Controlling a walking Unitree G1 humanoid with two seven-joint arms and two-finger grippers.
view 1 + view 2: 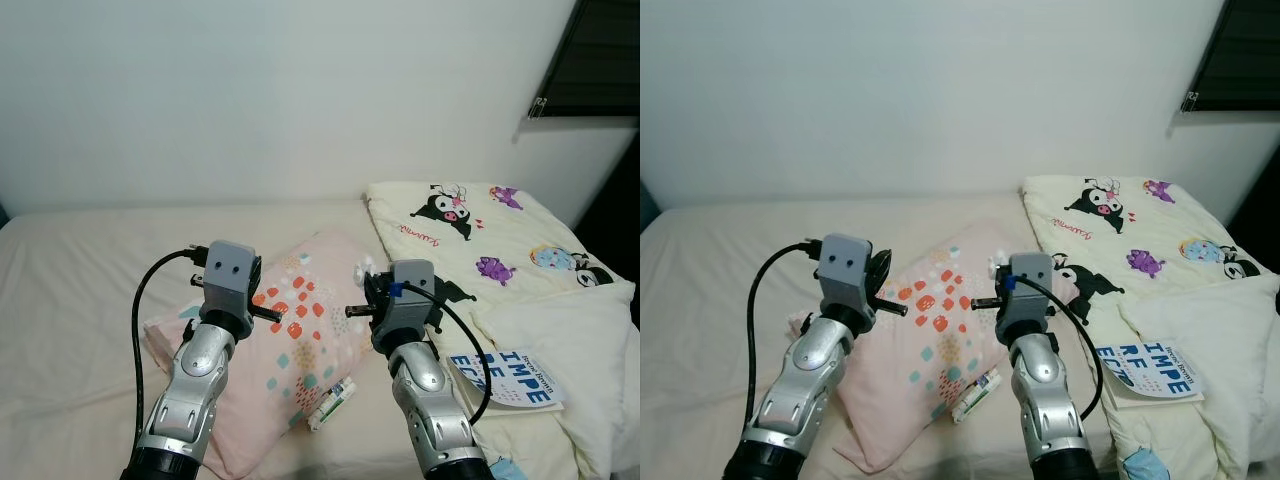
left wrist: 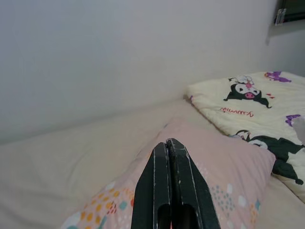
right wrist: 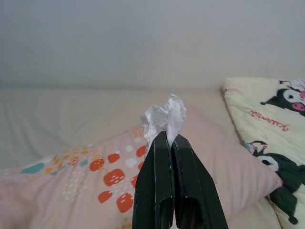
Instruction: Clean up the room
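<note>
Both arms are raised over a bed. My right gripper [image 3: 167, 136] is shut on a crumpled white tissue [image 3: 166, 116], which sticks up beyond its tips above a pink pillow [image 1: 300, 335] printed with orange and teal squares. In the head view the tissue [image 1: 362, 267] peeks out just past the right wrist. My left gripper [image 2: 167, 142] is shut with nothing in it and hangs over the left part of the same pillow [image 2: 224, 176].
A small white and green tube [image 1: 332, 403] lies beside the pillow's near edge. A cream blanket with cartoon figures [image 1: 480, 235] covers the right side, with a blue-lettered booklet [image 1: 515, 378] on it. Beige bed sheet [image 1: 80, 290] stretches left to the white wall.
</note>
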